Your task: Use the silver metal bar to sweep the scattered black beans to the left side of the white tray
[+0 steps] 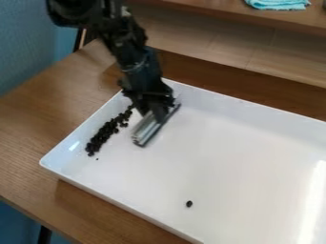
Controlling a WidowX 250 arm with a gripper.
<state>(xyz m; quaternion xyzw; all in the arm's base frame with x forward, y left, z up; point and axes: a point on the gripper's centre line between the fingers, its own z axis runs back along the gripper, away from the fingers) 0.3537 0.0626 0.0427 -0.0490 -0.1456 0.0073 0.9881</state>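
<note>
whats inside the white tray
In the white tray, dark bits are heaped near its left wall, a lone dark piece sits apart, and a silvery bar is at the gripper. Whatever lies beneath the bar is hidden.

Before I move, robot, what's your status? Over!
Gripper holding silver bar, over white tray. Black bits heaped beside bar, along tray's short wall. One lone bit farther off, nothing touching it. Over.

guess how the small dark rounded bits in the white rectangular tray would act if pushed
The small dark bits look rounded and loose, so they would probably scatter and perhaps roll. The smooth, shiny floor of the white tray suggests easy sliding, and its raised walls would likely stop them.
</note>
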